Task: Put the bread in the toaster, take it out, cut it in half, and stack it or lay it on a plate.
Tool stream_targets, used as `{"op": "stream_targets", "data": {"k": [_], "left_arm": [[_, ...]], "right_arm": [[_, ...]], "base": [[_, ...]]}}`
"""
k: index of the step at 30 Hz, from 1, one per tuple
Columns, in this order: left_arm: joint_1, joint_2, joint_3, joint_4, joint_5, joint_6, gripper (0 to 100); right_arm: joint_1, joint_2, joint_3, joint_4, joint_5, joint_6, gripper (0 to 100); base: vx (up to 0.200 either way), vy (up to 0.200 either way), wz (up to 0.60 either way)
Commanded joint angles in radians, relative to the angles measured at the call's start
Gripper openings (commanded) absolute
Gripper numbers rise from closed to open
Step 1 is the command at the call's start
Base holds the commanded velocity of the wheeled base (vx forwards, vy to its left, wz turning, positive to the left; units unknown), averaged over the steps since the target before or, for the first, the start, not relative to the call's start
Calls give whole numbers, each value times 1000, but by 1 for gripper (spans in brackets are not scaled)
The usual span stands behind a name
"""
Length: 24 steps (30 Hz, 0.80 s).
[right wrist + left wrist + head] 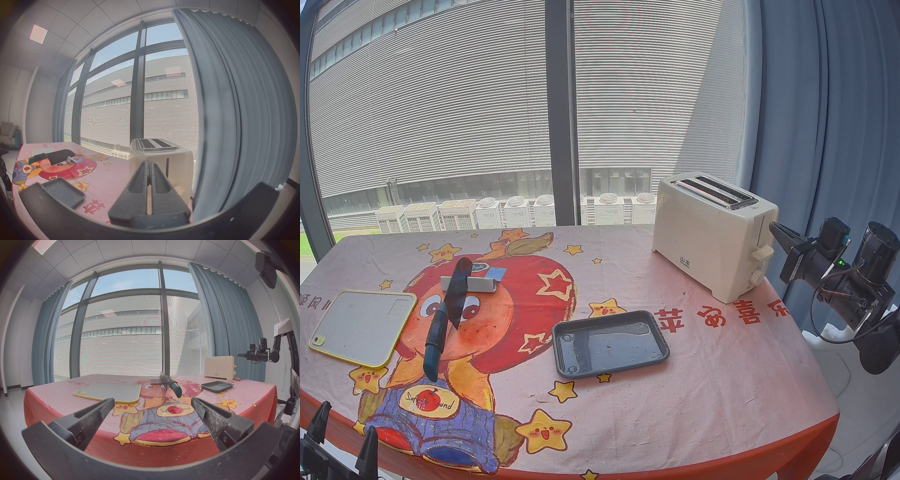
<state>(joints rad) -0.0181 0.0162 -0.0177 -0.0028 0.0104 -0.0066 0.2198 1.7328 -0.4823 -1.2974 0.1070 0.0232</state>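
The right hand (149,165) has its two fingers pressed together with nothing between them. It hangs off the desk's right edge, level with the toaster's (706,244) end panel and pointing at it. The lever knob (763,252) is just beside the fingertips but not touching them. The toaster stands upright at the far right of the desk (706,387). Its two slots (717,191) face up, and they are too dark to tell whether the bread sits down inside them.

The left hand (152,402) hangs low at the near left edge of the desk, fingers spread wide and holding nothing.

Out from the toaster, a dark tray (612,344) lies flat near the middle of the desk and looks bare. Well to the left, a knife (445,312) leans with its blade propped on a small white rest (478,284) and its blue handle pointing toward the near edge. A pale cutting board (362,326) lies flat beside it, apart from it.

A slice of bread will likely be light and soft, so a hard pinch would dent it. Once toasted it should be stiffer but brittle, crumbly and warm. The best hold is probably across the flat faces at the top edge where it rises from a slot, with a gentle squeeze and a straight lift. The knife is stiff and best taken by its handle.
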Motion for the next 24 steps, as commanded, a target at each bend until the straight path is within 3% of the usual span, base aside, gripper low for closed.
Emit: {"op": "stream_targets", "data": {"k": [1, 24], "left_arm": [[0, -16, 18, 0, 0, 0, 100], [0, -16, 18, 0, 0, 0, 100]], "right_arm": [[7, 1, 2, 0, -1, 0, 0], [13, 2, 5, 0, -1, 0, 0]], "base": [[0, 0, 0], [0, 0, 0]]}}
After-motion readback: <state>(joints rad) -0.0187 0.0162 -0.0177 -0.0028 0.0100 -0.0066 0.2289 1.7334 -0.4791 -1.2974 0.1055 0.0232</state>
